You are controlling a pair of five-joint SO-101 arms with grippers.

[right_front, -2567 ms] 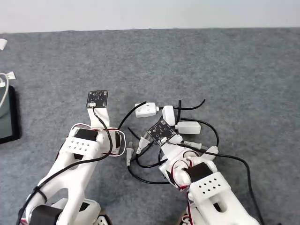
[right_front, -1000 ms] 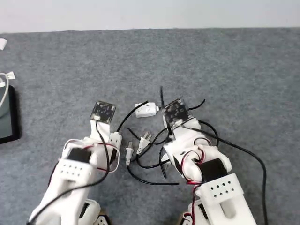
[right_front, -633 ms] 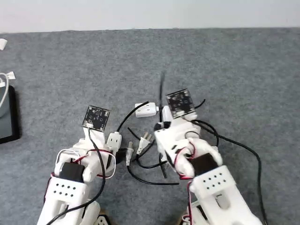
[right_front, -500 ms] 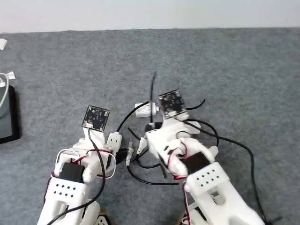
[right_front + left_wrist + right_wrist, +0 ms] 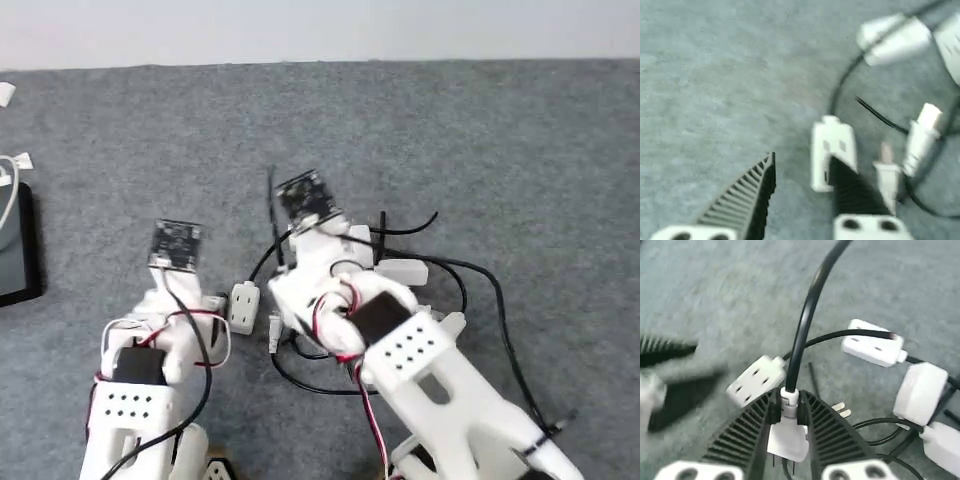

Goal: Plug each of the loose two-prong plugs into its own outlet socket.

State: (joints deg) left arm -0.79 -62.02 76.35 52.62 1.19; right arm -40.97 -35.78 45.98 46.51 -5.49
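The right gripper [image 5: 788,399] is clenched on a white plug [image 5: 786,440] where its black cord [image 5: 807,315] begins, held over the carpet near the white socket block [image 5: 757,380]. The prongs seem to point back toward the wrist, so I judge the plug needs turning to face one pair of slots squarely before pushing. The left gripper [image 5: 801,170], spread open beside the block, could steady it. The block's visible slots hold nothing
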